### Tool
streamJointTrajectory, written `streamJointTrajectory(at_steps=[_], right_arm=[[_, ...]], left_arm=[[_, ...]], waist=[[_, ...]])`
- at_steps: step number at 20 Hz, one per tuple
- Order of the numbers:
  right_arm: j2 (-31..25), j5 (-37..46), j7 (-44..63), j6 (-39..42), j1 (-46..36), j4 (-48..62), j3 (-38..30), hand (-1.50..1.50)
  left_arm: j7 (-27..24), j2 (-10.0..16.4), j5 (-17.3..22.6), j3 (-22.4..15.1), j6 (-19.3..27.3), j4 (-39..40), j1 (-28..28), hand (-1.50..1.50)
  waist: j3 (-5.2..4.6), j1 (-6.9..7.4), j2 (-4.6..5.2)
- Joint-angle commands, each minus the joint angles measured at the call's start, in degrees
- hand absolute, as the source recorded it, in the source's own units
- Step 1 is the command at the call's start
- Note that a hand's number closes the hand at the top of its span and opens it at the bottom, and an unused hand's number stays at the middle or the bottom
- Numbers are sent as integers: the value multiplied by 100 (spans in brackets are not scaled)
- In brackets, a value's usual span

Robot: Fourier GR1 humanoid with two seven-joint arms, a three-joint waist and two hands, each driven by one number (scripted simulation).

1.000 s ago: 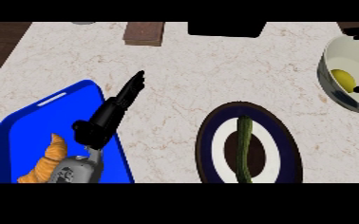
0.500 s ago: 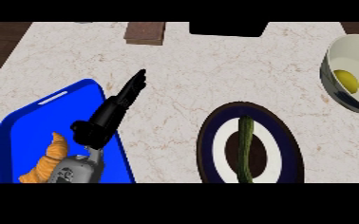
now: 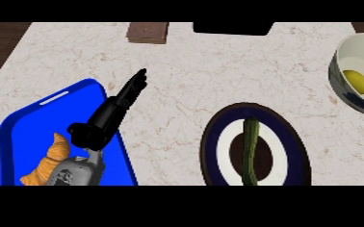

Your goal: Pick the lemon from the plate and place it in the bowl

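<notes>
A yellow lemon (image 3: 353, 78) lies inside the white bowl (image 3: 340, 63) at the right edge of the head view. The round plate (image 3: 213, 146), dark blue with a white ring, sits at the lower middle right and holds a long green vegetable (image 3: 250, 150). My left hand (image 3: 113, 110) reaches up from the lower left with straight fingers pointing toward the counter's far side, holding nothing. It is well left of the plate and far from the bowl. My right hand does not show.
A blue tray (image 3: 28, 125) lies at the lower left under my left forearm, with an orange croissant (image 3: 50, 161) on it. A brown block (image 3: 148, 31) and a black object (image 3: 233, 27) sit at the counter's far edge.
</notes>
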Motion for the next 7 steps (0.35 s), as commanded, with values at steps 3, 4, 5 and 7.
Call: streamJointTrajectory(at_steps=[3, 4, 5, 7], right_arm=[[-410, -195, -269, 785, 270, 112, -197, -150], [-251, -182, -375, 670, 347, 63, -180, -150], [-385, -203, -268, 819, 279, 47, -196, -150], [-354, -197, -343, 846, 465, 42, -184, -150]], left_arm=[[-70, 18, 45, 58, -27, 90, 74, 0], [-110, 15, -61, -22, -4, 86, 85, 0], [-44, -21, 27, -28, -42, 15, 43, 0], [-10, 71, 34, 90, -42, 28, -40, 0]], waist=[[21, -38, 34], [30, -5, 43], [44, 17, 52], [53, -38, 59]])
